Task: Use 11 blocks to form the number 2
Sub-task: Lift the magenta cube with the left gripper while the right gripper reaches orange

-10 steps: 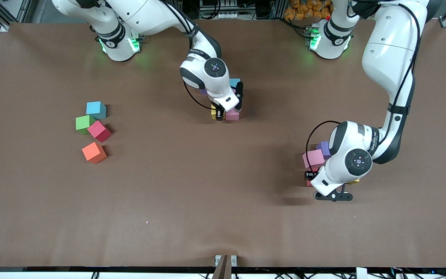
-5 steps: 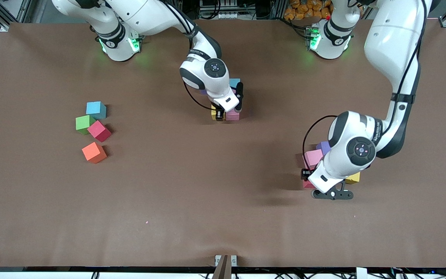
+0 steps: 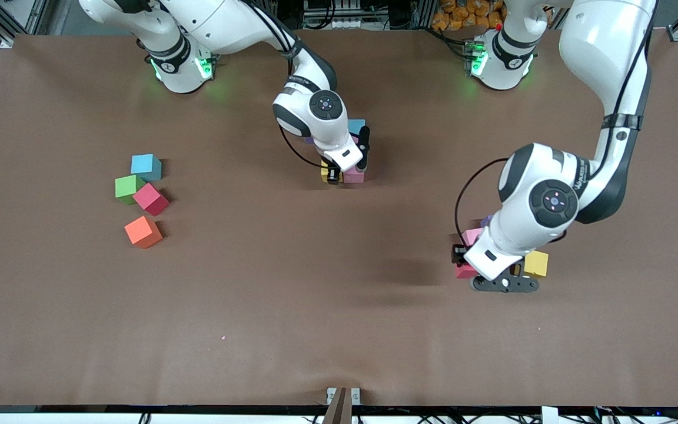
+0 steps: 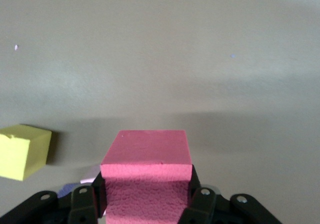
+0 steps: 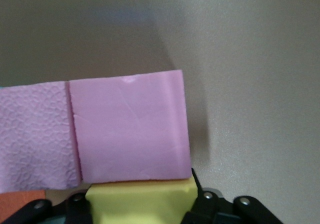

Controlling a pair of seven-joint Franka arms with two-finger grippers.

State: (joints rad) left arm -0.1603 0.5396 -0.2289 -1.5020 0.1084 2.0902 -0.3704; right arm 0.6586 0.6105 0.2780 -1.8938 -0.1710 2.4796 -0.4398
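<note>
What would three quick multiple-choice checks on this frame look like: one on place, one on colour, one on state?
1. Where is the loose orange cube relative to the green cube?
A. nearer to the front camera
B. farther from the front camera
C. stacked on it

2. Which colour is the cube in the left gripper?
A. green
B. light blue
C. red

3. What state is the green cube in?
A. gripped by the right arm
B. lying on the table, no gripper at it
C. lifted in the air

Key:
1 A, as it lies lower in the front view.
2 C, as the left wrist view shows a red cube between the fingers.
3 B, as both grippers are elsewhere.
</note>
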